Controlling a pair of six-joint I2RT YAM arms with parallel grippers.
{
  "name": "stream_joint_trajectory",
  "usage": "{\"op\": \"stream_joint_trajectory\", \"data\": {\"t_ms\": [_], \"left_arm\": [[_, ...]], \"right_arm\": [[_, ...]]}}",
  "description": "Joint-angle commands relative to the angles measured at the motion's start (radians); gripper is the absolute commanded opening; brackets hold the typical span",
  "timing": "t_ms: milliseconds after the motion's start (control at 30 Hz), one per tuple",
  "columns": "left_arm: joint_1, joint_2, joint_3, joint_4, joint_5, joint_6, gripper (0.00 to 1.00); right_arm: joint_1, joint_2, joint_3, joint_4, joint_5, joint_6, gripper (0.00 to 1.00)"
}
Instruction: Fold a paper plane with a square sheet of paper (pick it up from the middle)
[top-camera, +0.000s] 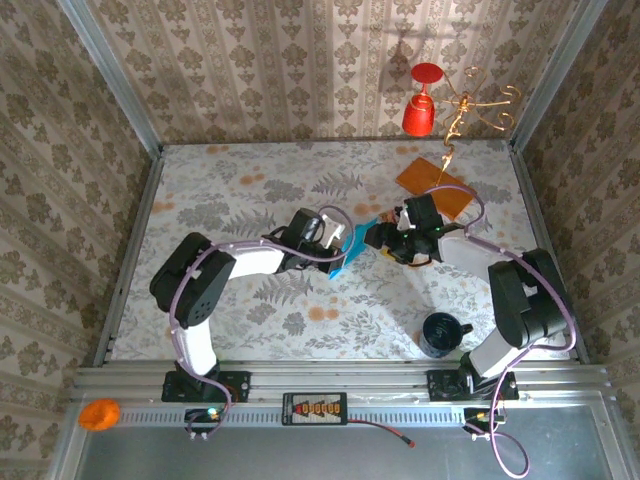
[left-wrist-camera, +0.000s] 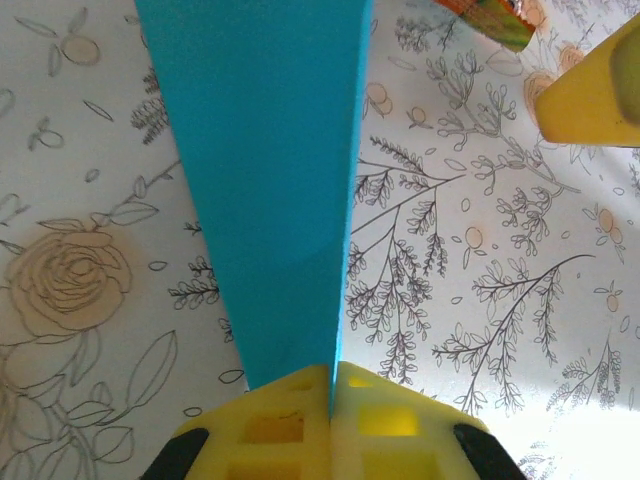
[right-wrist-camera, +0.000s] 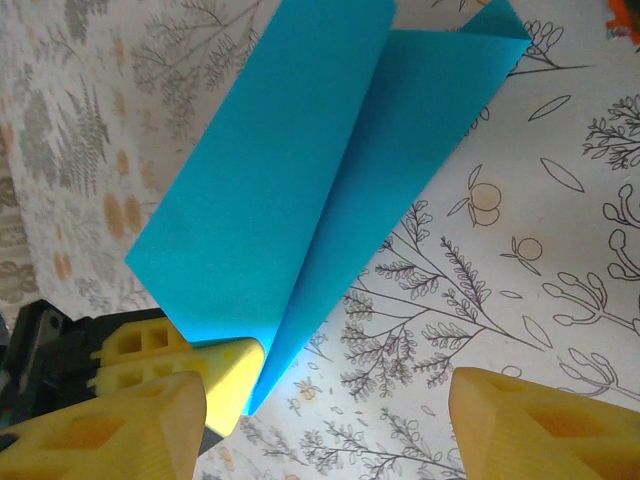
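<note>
Two grippers meet mid-table, and the left one has the paper.
I see the left gripper (left-wrist-camera: 330, 388) with its yellow jaws pressed together on the narrow end of the folded teal paper (left-wrist-camera: 262, 180). The paper is lifted off the table (left-wrist-camera: 480, 300) and widens away from the grip. In the right wrist view the right gripper (right-wrist-camera: 330, 400) has its jaws spread wide, one on either side of the paper's lower corner and clear of it. The paper shows one long crease, with one flap lying over the other. From above, the pair sits just right of centre. An orange card (top-camera: 435, 187) lies behind the right gripper, and a black mug (top-camera: 441, 333) stands near the right arm's base.
</note>
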Motion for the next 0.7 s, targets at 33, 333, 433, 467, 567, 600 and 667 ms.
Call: {"op": "stream_joint_trajectory", "data": {"t_ms": [33, 333, 433, 467, 567, 600, 667], "left_arm": [[0.006, 0.037, 0.042, -0.079, 0.056, -0.018, 0.05], [0.005, 0.065, 0.074, -0.119, 0.091, -0.016, 0.05], [0.005, 0.082, 0.088, -0.144, 0.1, -0.019, 0.05], [0.005, 0.087, 0.093, -0.152, 0.102, -0.021, 0.05], [0.005, 0.101, 0.099, -0.161, 0.11, -0.03, 0.05], [0.006, 0.103, 0.1, -0.161, 0.113, -0.033, 0.05], [0.005, 0.108, 0.1, -0.164, 0.117, -0.04, 0.05]], "right_arm": [[0.013, 0.021, 0.008, -0.029, 0.055, -0.053, 0.67], [0.023, 0.043, -0.001, -0.03, 0.059, -0.086, 0.68], [0.029, 0.06, 0.005, -0.032, 0.058, -0.095, 0.68], [0.031, 0.066, 0.008, -0.032, 0.058, -0.099, 0.68], [0.04, 0.08, 0.022, -0.041, 0.063, -0.116, 0.67], [0.044, 0.084, 0.028, -0.045, 0.066, -0.123, 0.67], [0.047, 0.093, 0.039, -0.054, 0.071, -0.135, 0.67]]}}
